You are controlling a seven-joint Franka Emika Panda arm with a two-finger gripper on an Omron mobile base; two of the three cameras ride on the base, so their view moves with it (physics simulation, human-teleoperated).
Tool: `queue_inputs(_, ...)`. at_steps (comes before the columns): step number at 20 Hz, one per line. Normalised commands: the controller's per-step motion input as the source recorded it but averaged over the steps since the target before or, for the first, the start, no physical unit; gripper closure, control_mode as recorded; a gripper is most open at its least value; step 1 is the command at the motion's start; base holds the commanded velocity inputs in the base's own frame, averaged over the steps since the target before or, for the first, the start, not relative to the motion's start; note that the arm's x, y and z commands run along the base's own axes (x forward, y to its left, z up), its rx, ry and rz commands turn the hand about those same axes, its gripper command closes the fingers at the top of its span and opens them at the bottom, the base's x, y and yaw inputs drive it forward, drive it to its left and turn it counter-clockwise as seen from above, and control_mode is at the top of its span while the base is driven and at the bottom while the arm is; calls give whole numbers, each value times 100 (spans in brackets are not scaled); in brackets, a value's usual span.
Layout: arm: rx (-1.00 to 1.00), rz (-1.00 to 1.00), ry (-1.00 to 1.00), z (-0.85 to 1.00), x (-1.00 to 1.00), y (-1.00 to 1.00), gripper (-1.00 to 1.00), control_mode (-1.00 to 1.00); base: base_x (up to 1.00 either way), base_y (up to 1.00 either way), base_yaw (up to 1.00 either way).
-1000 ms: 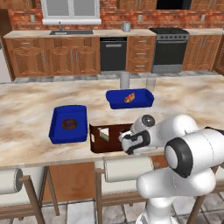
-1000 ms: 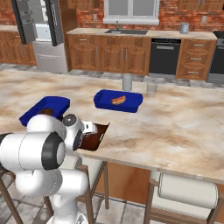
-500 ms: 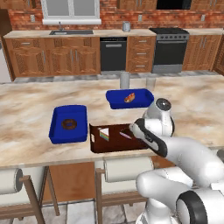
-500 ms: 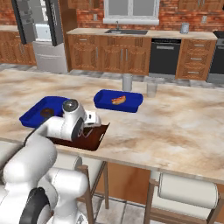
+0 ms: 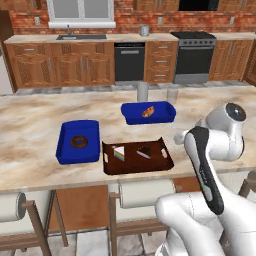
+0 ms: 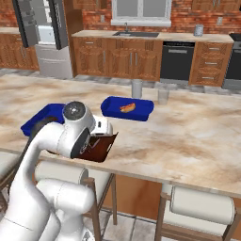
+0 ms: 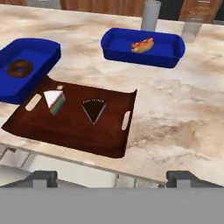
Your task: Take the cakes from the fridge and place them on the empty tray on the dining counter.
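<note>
My jaws: spread wide, empty, above the counter (image 7: 183, 113) edge. Tray (image 7: 70, 127): on counter, holding 2 cakes, rainbow slice (image 7: 54, 100) beside chocolate slice (image 7: 93, 109), apart.

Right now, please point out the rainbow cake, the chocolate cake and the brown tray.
rainbow cake (image 7: 54, 100), hand view, on its white top
chocolate cake (image 7: 93, 109), hand view, middle of the dark wedge
brown tray (image 7: 87, 133), hand view, bare floor near its front rim
</note>
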Motion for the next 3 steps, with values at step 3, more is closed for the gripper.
queue_inputs(3,8,-2,-42,56,-100,-68,-100,-100,0,0,0)
